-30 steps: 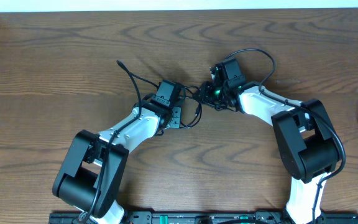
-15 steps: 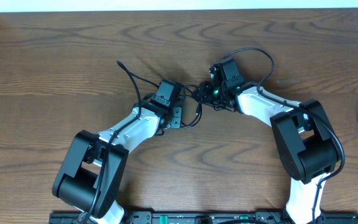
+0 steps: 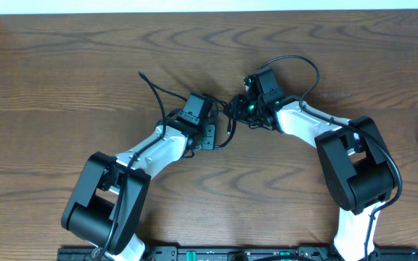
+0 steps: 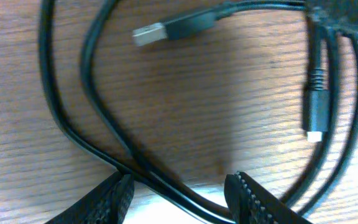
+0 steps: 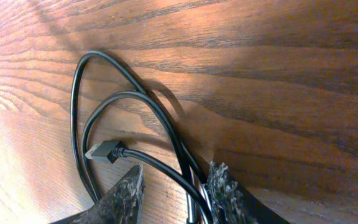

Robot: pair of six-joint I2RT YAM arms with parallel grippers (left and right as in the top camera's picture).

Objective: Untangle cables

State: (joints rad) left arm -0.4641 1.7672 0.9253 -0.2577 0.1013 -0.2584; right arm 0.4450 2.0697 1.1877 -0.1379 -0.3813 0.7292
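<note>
Nearest, the left gripper [image 4: 180, 182] stands about half open. Its toothed fingers sit either side of two black strands of the cables [image 4: 138, 168], which cross the gap flat on the table [image 3: 64, 87]. Wood shows between finger and cord, so it straddles them rather than pinching. It has shifted a little over the last second. A pale streak lies between the fingers; whether that is the white cord cannot be told. Past the fingers, at 12 o'clock in its wrist view, a USB plug [image 4: 151, 34] lies free. A small plug [image 4: 316, 118] points down at 3 o'clock.

Next out, at 2 o'clock from the left gripper in the overhead view, the right gripper [image 5: 177, 171] is set narrower. A bundle of black strands runs into its gap, close against the finger at 3 o'clock in its wrist view. Whether it clamps them cannot be told. This arm is now still. The loops between the two grippers have shifted hardly at all.

Farthest, the left arm's own cable loops toward 10 o'clock from the tangle.

So small a pull appears to have freed nothing. The cables remain bunched between the grippers, just 12 o'clock of the table's middle, and the untangling looks far from done. A longer draw apart seems needed to open the loops.
</note>
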